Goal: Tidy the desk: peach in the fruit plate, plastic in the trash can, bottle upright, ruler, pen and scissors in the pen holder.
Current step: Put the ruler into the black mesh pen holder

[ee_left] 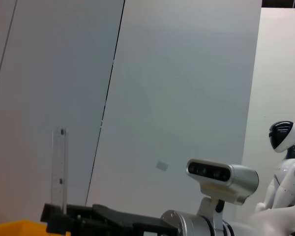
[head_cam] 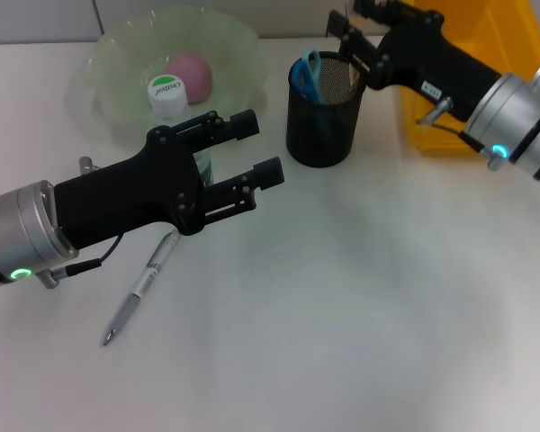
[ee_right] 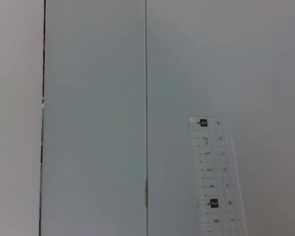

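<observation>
Pen (head_cam: 142,286) on desk, near side of pen holder (head_cam: 322,110).
Left gripper (head_cam: 263,148) spread, empty, beside bottle (head_cam: 169,101); right gripper (head_cam: 349,34) pinches ruler (ee_right: 215,177) at holder rim; peach (head_cam: 191,74) in plate (head_cam: 108,67).

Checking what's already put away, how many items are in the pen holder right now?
1: blue-handled scissors stand in the black mesh pen holder. Anything lower inside may be hidden.
</observation>
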Controlling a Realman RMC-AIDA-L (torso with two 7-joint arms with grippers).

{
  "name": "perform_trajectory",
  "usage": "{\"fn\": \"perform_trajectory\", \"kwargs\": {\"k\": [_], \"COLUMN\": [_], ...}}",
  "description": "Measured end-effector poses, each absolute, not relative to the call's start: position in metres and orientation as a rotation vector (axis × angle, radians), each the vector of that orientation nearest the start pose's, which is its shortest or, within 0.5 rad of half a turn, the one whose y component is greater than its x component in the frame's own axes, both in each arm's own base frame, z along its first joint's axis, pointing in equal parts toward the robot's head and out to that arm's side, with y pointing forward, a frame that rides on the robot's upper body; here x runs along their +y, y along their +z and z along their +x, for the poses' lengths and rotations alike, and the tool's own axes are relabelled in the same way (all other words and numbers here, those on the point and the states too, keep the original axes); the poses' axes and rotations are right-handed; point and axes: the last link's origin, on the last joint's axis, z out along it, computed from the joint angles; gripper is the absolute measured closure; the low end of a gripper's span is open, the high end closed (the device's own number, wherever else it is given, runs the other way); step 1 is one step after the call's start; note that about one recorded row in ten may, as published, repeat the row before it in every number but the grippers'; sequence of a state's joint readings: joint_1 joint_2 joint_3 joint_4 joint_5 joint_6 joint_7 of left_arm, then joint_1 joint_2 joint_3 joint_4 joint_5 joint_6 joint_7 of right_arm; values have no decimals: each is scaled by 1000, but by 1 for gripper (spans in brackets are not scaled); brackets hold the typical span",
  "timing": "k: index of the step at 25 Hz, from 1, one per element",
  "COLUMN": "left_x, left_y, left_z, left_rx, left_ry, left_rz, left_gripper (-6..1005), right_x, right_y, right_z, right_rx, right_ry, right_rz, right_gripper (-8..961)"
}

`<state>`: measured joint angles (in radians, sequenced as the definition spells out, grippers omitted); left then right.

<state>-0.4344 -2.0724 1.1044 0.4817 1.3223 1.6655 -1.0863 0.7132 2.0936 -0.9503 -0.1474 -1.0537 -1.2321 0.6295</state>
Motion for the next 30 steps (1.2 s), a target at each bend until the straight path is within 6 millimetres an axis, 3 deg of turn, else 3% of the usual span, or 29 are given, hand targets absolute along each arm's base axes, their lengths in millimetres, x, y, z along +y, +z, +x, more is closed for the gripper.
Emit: {"fn": "perform_trajectory", "kwargs": {"k": [9,21,30], "left_x": [296,307,314], "left_y": [-19,-22,-27], "left_z": [-225,-221,-217], "left_rx": [-370,-401,-443], "left_ry": [-1294,-1267,-1254], "left_rz": [-2593,-2581,-2594], "left_gripper": [339,343,346], "right_x": [395,395,396], "right_y": [-36,-42,-45], "right_z": [212,225,220], "right_rx": [288,351,343], "right_ry": [965,878,887], "right_rz": [-2163,-2161,-2175], "right_gripper": [553,534,520]}}
